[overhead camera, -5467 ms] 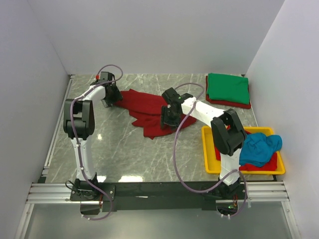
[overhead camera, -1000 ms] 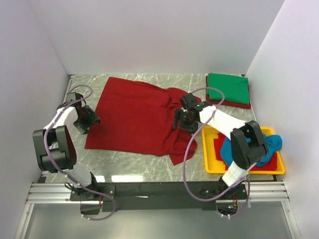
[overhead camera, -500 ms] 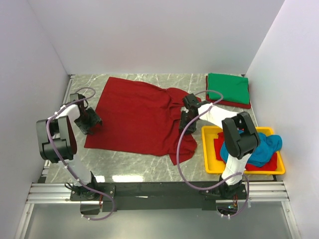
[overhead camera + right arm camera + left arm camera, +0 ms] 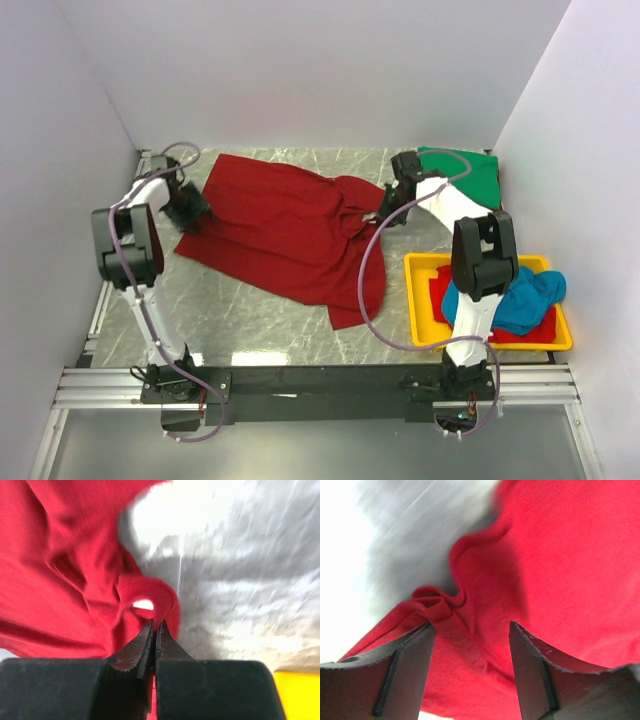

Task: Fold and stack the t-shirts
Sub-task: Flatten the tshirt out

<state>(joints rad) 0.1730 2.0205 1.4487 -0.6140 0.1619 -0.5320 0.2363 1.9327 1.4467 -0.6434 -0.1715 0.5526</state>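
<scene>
**Top external.**
- Left claw (image 4: 190, 210): at the 10 o'clock edge of the spread dark red t-shirt (image 4: 285, 235). Its opening is not readable from here.
- Right claw (image 4: 392, 212): at that shirt's 2 o'clock edge, just beside the folded green t-shirt (image 4: 470, 180).
- Against half a second ago: both claws sit farther toward 12 o'clock. The shirt's 7 o'clock corner is drawn in, and its near hem now slants.
- Count: arms, two; claws, two; yellow tray (image 4: 413, 320), one, at 4 o'clock; shirts that can be told apart, four.
  - Dark red, spread at the middle of the table (image 4: 250, 315).
  - Green, folded, in the 1 o'clock corner.
  - Teal t-shirt (image 4: 525, 300), crumpled over a red t-shirt (image 4: 437, 290), both in the tray.

**Left wrist.**
- Left claw (image 4: 470, 626): jaws moderately wide, with red cloth filling the gap.
- A pleat lies at the tip of the 9 o'clock finger (image 4: 407, 675).
- No cloth is pinched.

**Right wrist.**
- Right claw (image 4: 156, 625): jaws closed tight, with a fold of the dark red t-shirt's edge nipped between the tips.
- Bare marble lies at 3 o'clock and a corner of the yellow tray at 5 o'clock.
</scene>
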